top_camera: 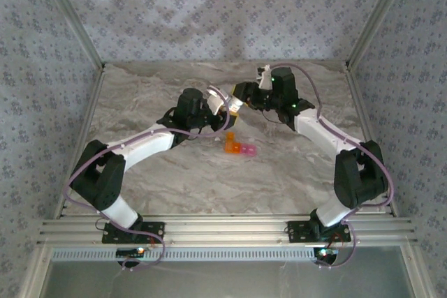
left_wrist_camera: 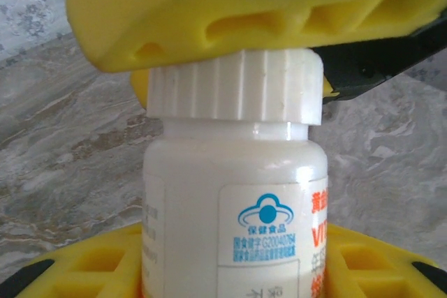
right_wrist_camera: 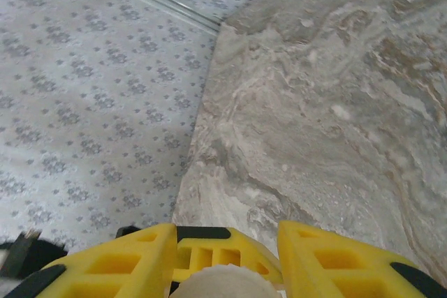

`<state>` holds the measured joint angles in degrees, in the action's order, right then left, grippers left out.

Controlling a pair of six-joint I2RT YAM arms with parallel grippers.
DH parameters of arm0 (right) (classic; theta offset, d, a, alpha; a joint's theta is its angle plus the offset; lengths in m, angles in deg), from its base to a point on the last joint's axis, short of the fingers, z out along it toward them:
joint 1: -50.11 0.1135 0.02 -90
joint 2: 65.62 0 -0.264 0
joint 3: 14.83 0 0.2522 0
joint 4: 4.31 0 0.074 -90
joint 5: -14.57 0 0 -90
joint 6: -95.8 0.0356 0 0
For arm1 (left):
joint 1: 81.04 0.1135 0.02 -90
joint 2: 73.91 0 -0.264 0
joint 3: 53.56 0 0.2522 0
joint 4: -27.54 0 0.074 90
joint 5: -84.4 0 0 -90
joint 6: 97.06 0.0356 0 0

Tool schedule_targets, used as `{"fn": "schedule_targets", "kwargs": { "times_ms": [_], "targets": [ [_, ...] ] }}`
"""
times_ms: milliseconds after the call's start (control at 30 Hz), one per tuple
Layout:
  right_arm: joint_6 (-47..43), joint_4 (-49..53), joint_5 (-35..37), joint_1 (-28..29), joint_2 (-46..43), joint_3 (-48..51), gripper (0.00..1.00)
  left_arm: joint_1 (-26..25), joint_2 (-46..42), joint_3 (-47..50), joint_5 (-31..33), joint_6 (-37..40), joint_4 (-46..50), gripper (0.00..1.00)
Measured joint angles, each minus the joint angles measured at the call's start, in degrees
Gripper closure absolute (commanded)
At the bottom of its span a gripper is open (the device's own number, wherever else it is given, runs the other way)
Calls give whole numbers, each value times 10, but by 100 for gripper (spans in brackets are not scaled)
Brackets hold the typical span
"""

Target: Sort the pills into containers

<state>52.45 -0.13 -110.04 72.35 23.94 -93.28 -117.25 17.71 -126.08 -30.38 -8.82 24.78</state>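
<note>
Left tool (left_wrist_camera: 234, 277) is pinching the white pill bottle (left_wrist_camera: 234, 186) by its body; right tool (right_wrist_camera: 227, 273) seems to be clamping the ribbed cap (left_wrist_camera: 234, 88). Light, stiff, glossy plastic is inviting slip, so the ribs are offering the surest hold. Both arms are reaching inward, elbows bent. On the desk (top_camera: 174, 179), the pill containers (top_camera: 237, 147) are lying at the bottle's six o'clock.

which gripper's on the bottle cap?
The right gripper: its yellow fingers pinch the ribbed white cap. The left gripper holds the bottle by its body, lower down.
</note>
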Motion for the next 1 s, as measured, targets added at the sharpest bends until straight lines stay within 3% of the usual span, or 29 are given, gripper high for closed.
{"fn": "schedule_targets", "kwargs": {
  "times_ms": [200, 300, 433, 633, 1000],
  "targets": [
    [-8, -79, -47, -17, -6, 19, 56, 7, 0, -2, -43, -45, -31, 100],
    [-7, -86, -52, -30, -6, 20, 29, 11, 0, -7, -44, -53, -41, 100],
    [1, -77, -48, -45, -12, 21, 11, 15, 0, -10, -34, -47, -42, 100],
    [15, -10, -5, -56, -50, 21, 6, 14, 0, -10, -4, -18, -27, 100],
    [57, 46, 49, -36, -55, 21, 7, 10, 0, -10, 28, 26, 5, 100]
  ]
}}
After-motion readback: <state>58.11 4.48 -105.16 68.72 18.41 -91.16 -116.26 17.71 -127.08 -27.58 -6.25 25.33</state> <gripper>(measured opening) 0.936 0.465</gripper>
